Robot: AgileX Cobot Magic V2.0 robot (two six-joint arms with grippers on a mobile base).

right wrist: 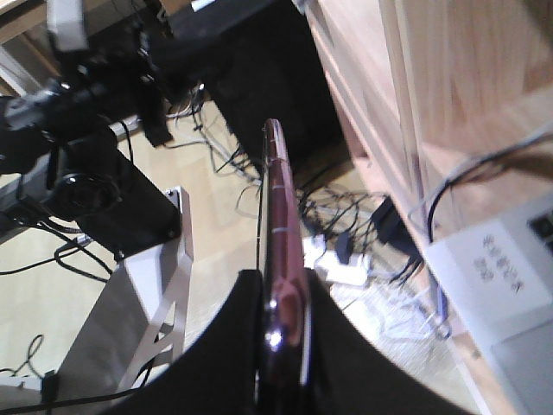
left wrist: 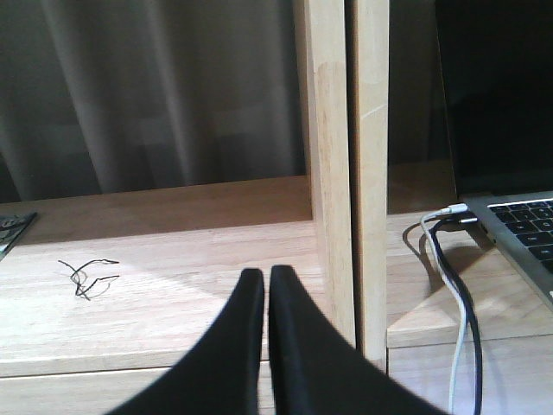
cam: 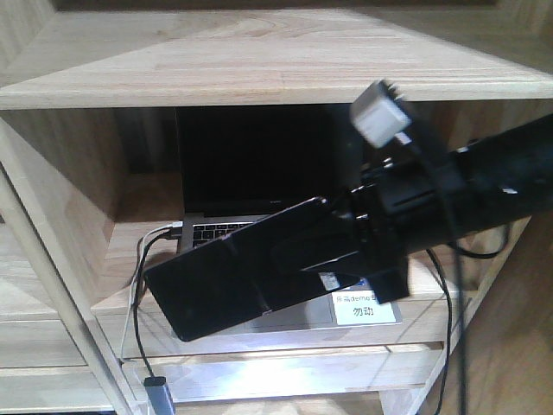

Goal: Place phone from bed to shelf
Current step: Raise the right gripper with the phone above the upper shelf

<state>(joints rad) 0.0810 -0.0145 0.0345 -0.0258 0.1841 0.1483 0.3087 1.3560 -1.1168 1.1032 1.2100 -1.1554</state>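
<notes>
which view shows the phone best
The front-facing view: the phone shows its broad black face, held by the right tool. The right wrist view shows only its thin edge; the left wrist view misses it.

The wooden shelf (cam: 259, 69) holds an open laptop (cam: 251, 164) in 1 compartment, with 3 cables (left wrist: 455, 346) lying beside it.

Left gripper (left wrist: 266, 271) has 2 curved matte-black jaws. Right arm (cam: 497, 177) is bulky black, carrying a pale grey box (cam: 380, 111), perhaps a camera.

Home-like room: wooden shelf (cam: 259, 82), laptop (cam: 251, 164), curtains (left wrist: 155, 95).
</notes>
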